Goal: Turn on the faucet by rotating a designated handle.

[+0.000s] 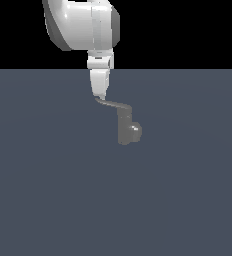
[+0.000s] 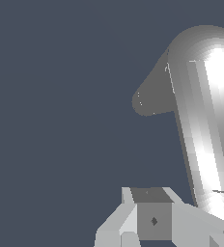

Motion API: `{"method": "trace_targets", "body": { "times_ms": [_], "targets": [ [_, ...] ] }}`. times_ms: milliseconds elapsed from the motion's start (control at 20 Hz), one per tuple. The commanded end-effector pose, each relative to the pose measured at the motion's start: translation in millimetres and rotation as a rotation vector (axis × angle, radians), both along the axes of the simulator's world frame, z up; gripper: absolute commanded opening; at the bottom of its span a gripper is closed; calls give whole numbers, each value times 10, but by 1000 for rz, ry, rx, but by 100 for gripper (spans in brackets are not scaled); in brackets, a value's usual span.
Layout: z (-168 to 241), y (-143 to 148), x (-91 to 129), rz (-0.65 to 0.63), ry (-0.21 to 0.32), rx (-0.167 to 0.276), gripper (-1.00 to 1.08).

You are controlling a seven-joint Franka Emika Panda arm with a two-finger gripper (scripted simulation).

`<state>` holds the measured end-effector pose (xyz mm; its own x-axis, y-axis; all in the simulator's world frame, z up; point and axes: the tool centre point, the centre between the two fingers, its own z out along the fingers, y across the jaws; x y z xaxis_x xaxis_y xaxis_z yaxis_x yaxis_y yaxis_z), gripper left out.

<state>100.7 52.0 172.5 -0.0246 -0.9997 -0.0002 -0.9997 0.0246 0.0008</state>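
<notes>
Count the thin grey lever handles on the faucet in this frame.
1. The thin flat grey metal lever handle runs from the top of the dull-grey cylindrical faucet toward the exterior view's left, its tip under the white gripper. Its far side is hidden.

No text, label, brand, number or sign can be read in either view — every surface is plain. The faucet (image 1: 126, 127) is bare grey metal, its handle (image 1: 113, 104) carries no lettering, and the arm's white casing (image 1: 83, 22) shows no logo. The only mark of any kind is a small dark diamond on a grey block (image 2: 154, 221) in the wrist view (a shape, not a character).
</notes>
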Motion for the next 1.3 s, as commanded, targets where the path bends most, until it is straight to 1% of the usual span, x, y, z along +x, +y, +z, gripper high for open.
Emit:
{"method": "trace_targets", "body": {
  "times_ms": [0, 1000, 1050, 1100, 1250],
  "targets": [
    [0, 15, -65, 0, 0, 0, -100],
    [0, 130, -624, 0, -1, 0, -100],
    [0, 130, -624, 0, -1, 0, -100],
    [13, 99, -575, -4, -6, -1, -100],
    [12, 51, -661, -4, -5, -1, -100]
  ]
}}
